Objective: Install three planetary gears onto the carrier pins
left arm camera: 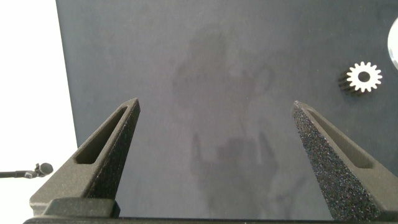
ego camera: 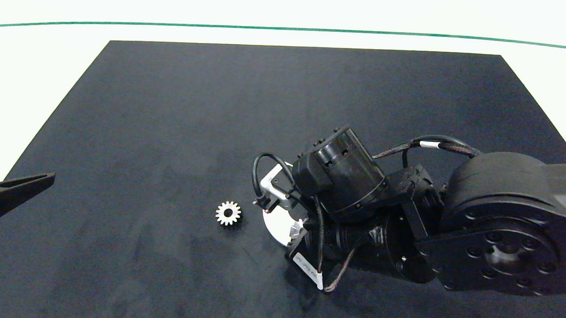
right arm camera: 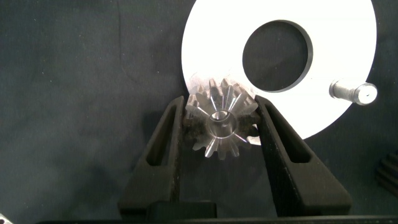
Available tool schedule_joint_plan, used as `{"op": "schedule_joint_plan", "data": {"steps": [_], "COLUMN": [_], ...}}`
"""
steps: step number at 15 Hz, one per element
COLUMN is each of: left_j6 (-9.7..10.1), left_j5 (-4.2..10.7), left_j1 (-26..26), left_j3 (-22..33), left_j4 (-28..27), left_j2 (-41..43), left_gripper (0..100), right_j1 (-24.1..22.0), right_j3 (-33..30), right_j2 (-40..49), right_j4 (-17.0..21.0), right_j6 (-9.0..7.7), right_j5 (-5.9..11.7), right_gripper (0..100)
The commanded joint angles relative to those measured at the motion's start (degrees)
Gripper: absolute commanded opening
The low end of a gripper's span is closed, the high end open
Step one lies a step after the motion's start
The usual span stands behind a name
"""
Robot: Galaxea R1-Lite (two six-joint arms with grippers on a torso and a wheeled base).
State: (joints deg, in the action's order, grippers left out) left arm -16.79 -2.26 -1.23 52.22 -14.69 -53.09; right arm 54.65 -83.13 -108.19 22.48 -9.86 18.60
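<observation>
Gear [right arm camera: 219,119] clamped in my right gripper [right arm camera: 219,124] over disc [right arm camera: 348,37]; I should centre bore squarely above pin [right arm camera: 353,92] before lowering.

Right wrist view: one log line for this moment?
right gripper: shut on gear, over disc | spare gear: on mat | left gripper: open, idle

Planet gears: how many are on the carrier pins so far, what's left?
Seated: none visible. In hand: the right gripper holds one gear over the white disc edge; the one visible pin is bare. Left: another gear lies loose on the mat. Third gear not visible. Left gripper idle, open.
</observation>
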Motion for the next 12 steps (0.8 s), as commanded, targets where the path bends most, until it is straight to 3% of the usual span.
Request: {"op": "schedule_joint_plan", "data": {"steps": [1, 9, 12], "left_j6": [-0.09, -0.09, -0.09], "left_j5": [-0.03, -0.03, -0.12], "left_j1": [0.00, 0.00, 0.09], "left_j3": [-0.02, -0.02, 0.07], "left_j4": [-0.08, -0.08, -0.08], "left_j2": [-0.08, 0.00, 0.00], "left_gripper": [100, 100, 100], "right_j1": [-0.07, -0.33, -3.59], "right_j3": [0.16, 0.16, 3.67], "right_j2": [0.09, 0.88, 12.04], "right_j4": [0.11, 0.02, 0.90], "right_j6": [-0.16, 0.19, 0.28], "right_j5": [0.21, 0.12, 0.21], "right_gripper": [100, 100, 100]}}
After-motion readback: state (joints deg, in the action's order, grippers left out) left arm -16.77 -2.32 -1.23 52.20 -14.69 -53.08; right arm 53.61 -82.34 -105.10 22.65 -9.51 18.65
